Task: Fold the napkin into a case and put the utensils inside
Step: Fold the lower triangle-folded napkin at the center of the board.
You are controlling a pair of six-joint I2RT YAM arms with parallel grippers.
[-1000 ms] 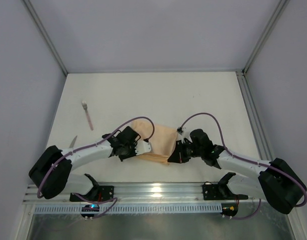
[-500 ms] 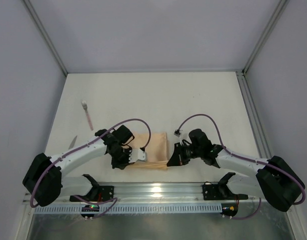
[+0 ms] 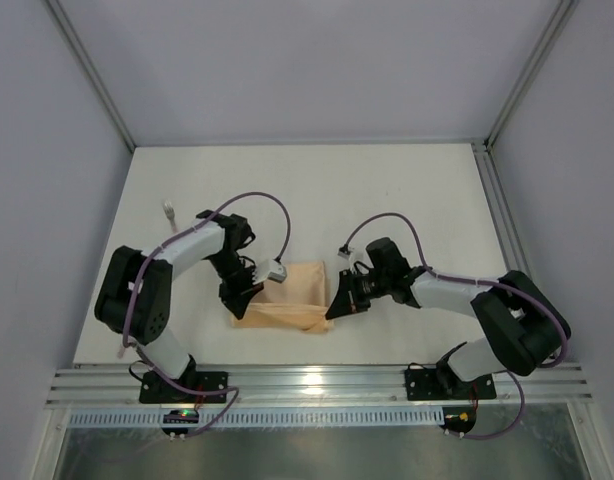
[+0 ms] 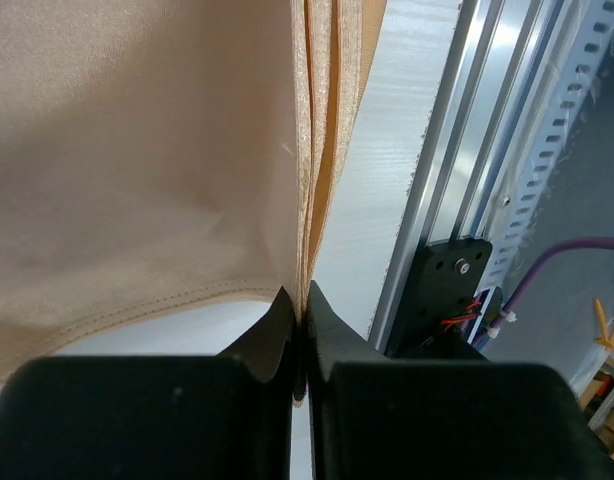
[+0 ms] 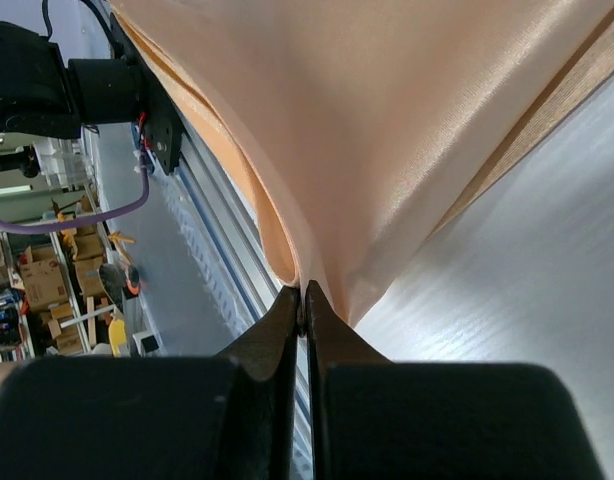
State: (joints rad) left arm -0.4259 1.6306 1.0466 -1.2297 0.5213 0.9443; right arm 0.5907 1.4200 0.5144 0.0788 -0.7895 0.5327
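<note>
The peach-orange napkin (image 3: 292, 295) lies folded in layers near the table's front, between my two grippers. My left gripper (image 3: 245, 297) is shut on the napkin's left edge; in the left wrist view the stacked cloth layers (image 4: 137, 150) run straight into the shut jaws (image 4: 302, 305). My right gripper (image 3: 334, 307) is shut on the right corner, with the cloth (image 5: 407, 120) fanning out from its tips (image 5: 303, 297). One utensil (image 3: 169, 210) shows only its whitish head at the far left; my left arm covers the rest of it.
A grey aluminium rail (image 3: 307, 385) runs along the near edge, close below the napkin, and appears in the left wrist view (image 4: 437, 180). Pale enclosure walls and metal posts (image 3: 92, 80) bound the white table (image 3: 387, 200). Purple cables loop above both wrists.
My left gripper has closed on the napkin's left edge, and the left arm has folded back over the utensils. The napkin has gone from a loose shape to a flatter rectangle. The right gripper stayed shut.
</note>
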